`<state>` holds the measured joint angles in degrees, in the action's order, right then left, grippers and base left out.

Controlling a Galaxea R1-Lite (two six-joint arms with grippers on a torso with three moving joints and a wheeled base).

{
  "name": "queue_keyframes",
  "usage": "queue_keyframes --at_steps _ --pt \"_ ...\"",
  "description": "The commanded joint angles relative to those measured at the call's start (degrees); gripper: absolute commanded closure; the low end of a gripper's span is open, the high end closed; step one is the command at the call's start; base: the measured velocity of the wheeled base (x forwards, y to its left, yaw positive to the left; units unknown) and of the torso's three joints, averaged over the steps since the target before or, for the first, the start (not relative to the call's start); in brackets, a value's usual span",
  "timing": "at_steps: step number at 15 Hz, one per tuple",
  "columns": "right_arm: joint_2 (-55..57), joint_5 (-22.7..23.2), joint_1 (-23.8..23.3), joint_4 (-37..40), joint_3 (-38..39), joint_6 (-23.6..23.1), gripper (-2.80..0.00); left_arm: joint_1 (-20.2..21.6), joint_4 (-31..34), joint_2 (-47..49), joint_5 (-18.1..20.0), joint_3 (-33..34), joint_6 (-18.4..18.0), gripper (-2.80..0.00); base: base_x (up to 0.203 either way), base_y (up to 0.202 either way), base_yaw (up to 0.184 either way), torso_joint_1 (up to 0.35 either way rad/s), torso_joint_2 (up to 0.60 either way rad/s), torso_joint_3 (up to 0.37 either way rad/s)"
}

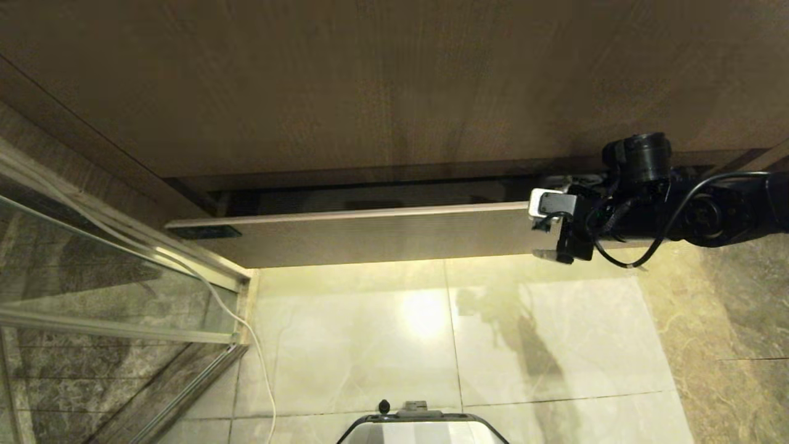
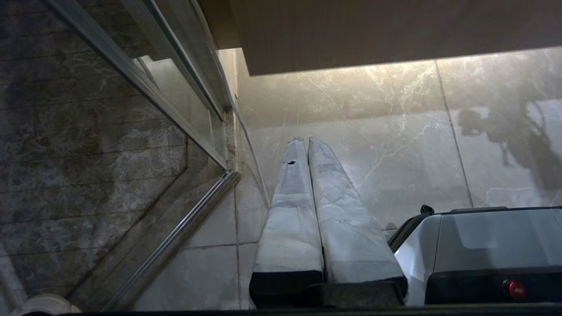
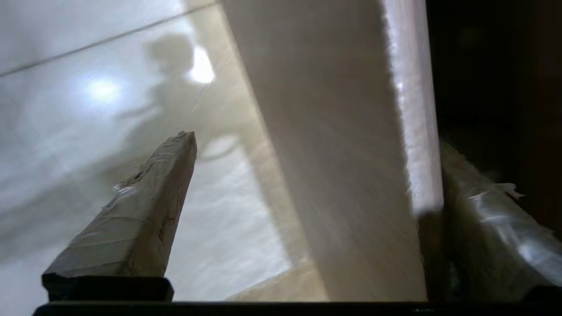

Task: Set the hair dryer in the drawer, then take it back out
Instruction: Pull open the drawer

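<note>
The drawer (image 1: 370,231) stands slightly pulled out from the wood-grain cabinet (image 1: 382,80), a dark gap showing behind its flat front. The right gripper (image 1: 545,231) is at the drawer's right end, its taped fingers (image 3: 145,210) spread wide, one on each side of the front panel, one before it over the tiled floor (image 1: 524,345) and one behind it in the gap. The left gripper (image 2: 307,145) hangs low beside the glass shower door (image 2: 131,87), fingers pressed together, holding nothing. The hair dryer shows in none of the views.
</note>
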<state>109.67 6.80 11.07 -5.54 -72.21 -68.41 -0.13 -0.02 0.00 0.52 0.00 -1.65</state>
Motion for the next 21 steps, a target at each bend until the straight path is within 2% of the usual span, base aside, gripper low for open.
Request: queue_keyframes --at_steps 1,3,6,8,11,14,16,18,21 --pt "-1.8 0.1 0.1 -0.6 1.0 -0.4 -2.80 0.0 0.0 0.0 0.0 0.1 0.0 0.00 0.000 0.000 0.000 0.000 0.00 0.000" --pt "-3.8 -1.7 0.1 0.2 2.9 0.1 -2.80 0.0 0.0 0.0 0.0 0.1 0.0 0.00 0.000 0.000 0.000 0.000 0.00 0.000" --pt "-8.1 -2.4 0.0 7.1 6.6 4.0 -2.80 0.0 0.0 0.0 0.0 0.1 0.0 0.00 0.000 0.000 0.000 0.000 0.00 0.000" --pt "-11.9 -3.5 -0.8 10.7 9.9 4.5 -2.80 0.0 0.0 0.0 0.0 0.0 0.0 0.00 0.000 0.000 0.000 0.000 0.00 0.000" --pt "-18.9 -8.7 -2.0 13.4 15.6 6.0 -2.80 0.0 0.0 0.0 0.0 0.1 0.0 0.00 0.000 0.000 0.000 0.000 0.00 0.000" --pt "-24.1 -15.1 -2.3 13.3 18.4 13.0 -2.80 0.0 0.0 0.0 0.0 0.1 0.0 0.00 0.000 0.000 0.000 0.000 0.00 0.000" --pt "-25.1 -14.8 -2.3 12.3 17.4 19.9 -2.80 0.0 0.0 0.0 0.0 0.1 0.0 0.00 0.000 0.000 0.000 0.000 0.00 0.000" --pt "-28.0 -10.7 -2.3 12.4 17.9 26.8 -2.80 0.0 0.0 0.0 0.0 0.1 0.0 0.00 0.000 0.000 0.000 0.000 0.00 0.000" --pt "-31.3 -2.6 -3.2 12.4 19.5 29.0 -2.80 0.0 0.0 0.0 0.0 0.1 0.0 0.00 0.000 0.000 0.000 0.000 0.00 0.000"
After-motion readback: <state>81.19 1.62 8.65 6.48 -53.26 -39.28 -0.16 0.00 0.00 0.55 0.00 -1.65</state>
